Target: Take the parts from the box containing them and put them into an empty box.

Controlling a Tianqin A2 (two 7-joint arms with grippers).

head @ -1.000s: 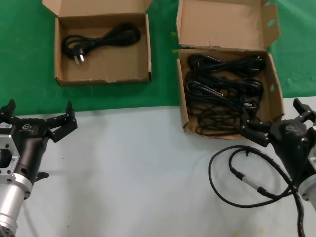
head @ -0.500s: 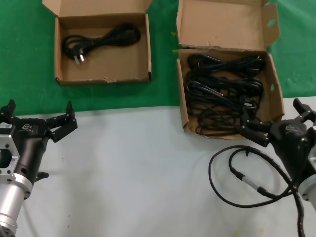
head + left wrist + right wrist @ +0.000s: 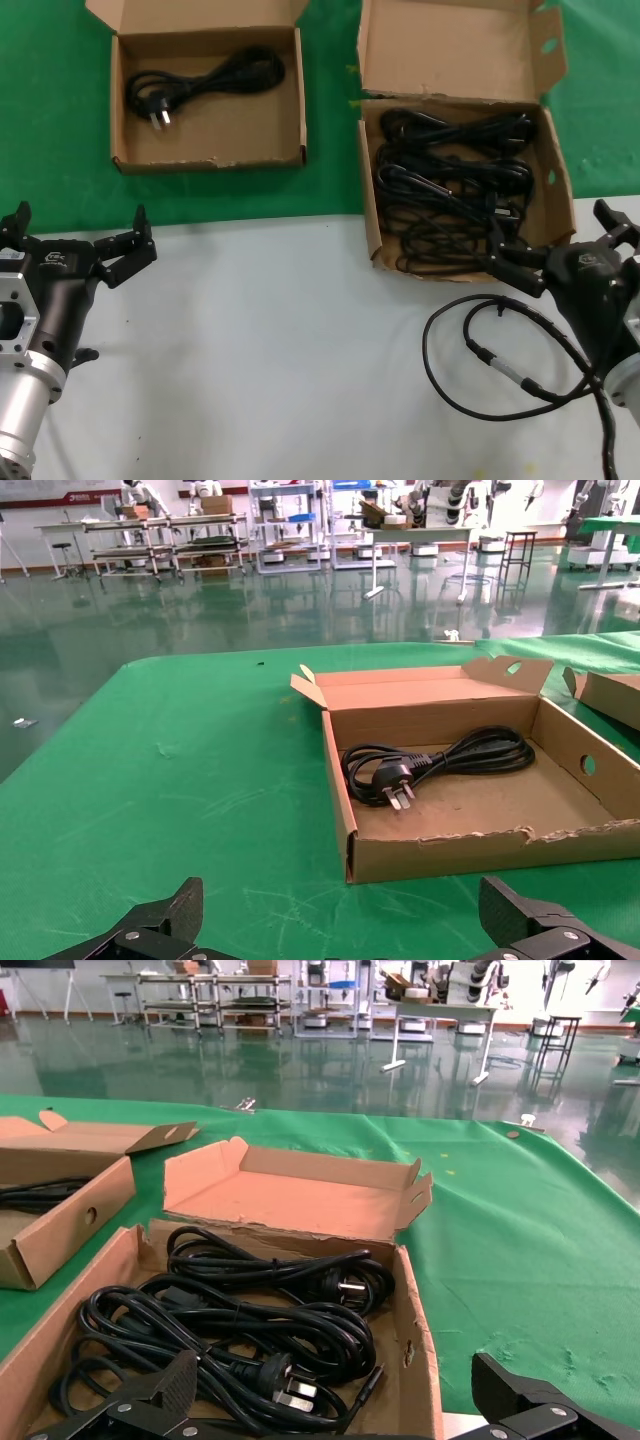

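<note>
Right gripper (image 3: pixel 560 245) spread wide, holding nothing, poised at near wall of larger box (image 3: pixel 371 215); power cords (image 3: pixel 450 190) straight ahead, stretched crosswise. Left gripper (image 3: pixel 75 240) likewise open, empty, farther off.

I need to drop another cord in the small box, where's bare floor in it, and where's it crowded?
In the smaller box, one power cord lies along the lid side; the floor toward the frayed front wall is bare. The larger box is packed with cords. Both grippers, left and right, are open.
</note>
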